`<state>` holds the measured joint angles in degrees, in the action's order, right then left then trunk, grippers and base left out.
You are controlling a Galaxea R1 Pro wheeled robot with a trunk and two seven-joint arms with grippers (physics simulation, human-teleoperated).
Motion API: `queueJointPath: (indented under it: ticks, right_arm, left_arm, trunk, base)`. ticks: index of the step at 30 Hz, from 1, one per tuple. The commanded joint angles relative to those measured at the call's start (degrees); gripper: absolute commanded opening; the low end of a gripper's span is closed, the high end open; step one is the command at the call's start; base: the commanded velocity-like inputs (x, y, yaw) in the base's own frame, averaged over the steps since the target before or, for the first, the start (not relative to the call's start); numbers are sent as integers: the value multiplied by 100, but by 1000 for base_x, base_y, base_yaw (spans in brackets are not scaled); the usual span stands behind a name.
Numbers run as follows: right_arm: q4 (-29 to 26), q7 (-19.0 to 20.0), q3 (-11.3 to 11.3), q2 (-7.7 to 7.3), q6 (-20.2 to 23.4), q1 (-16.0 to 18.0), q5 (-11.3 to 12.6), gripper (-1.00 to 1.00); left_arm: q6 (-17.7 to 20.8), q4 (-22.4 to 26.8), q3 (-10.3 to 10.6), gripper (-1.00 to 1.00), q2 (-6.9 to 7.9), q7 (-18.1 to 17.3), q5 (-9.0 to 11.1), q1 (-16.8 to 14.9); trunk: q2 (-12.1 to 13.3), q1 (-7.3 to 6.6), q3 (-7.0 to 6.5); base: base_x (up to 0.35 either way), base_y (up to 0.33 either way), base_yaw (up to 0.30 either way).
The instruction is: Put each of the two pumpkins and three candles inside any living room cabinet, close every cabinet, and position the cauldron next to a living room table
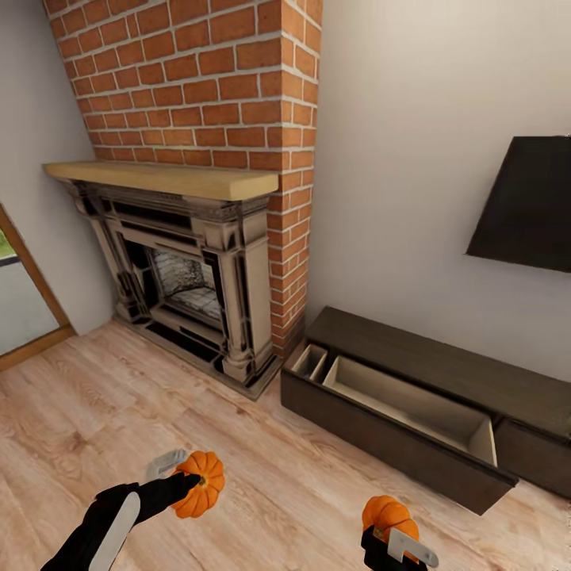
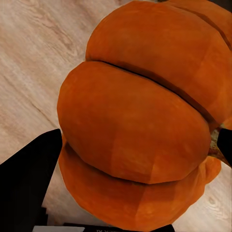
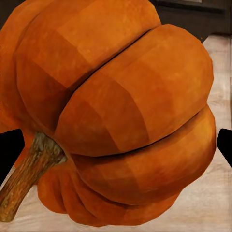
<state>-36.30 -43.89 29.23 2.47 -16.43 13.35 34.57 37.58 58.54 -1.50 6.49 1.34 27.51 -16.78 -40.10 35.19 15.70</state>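
Note:
My left gripper [image 1: 186,476] is shut on an orange ribbed pumpkin [image 1: 201,484] held above the wood floor at the lower left; up close the same pumpkin [image 2: 140,125] sits between the dark fingers [image 2: 29,169]. At the bottom edge my right gripper [image 1: 392,535] is shut on a second pumpkin [image 1: 388,515], whose brown stem shows in the right wrist view on the pumpkin [image 3: 121,111]. The dark brown cabinet [image 1: 381,440] stands low along the right wall with one long drawer pulled out, its pale beige inside bare. Candles, cauldron and table are out of view.
A brick chimney with a fireplace [image 1: 186,270] and wooden mantel stands at the left. A dark TV [image 1: 527,206] hangs on the wall above the cabinet. A glass door [image 1: 20,301] is at the far left. Wood floor [image 1: 103,412] lies between me and the cabinet.

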Motion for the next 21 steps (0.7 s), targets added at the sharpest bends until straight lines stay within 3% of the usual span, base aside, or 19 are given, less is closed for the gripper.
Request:
queueJointPath:
  ticks: [1,6,21]
  right_arm:
    - [0,5,-4,0,-1,1,-3,-100]
    - [0,5,-5,-1,-1,1,-3,-100]
    - [-1,4,-49,-1,-1,1,-3,-100]
  left_arm:
    - [1,0,0,-100,0,-2,8,0]
    - [-2,0,0,-100,1,-3,8,0]
    - [-5,0,0,-100,10,-3,8,0]
  trunk:
    - [0,0,-6]
    - [0,0,-34]
    - [0,0,-127]
  base:
    - [293,0,-257]
    - [199,0,-250]
    - [7,0,-242]
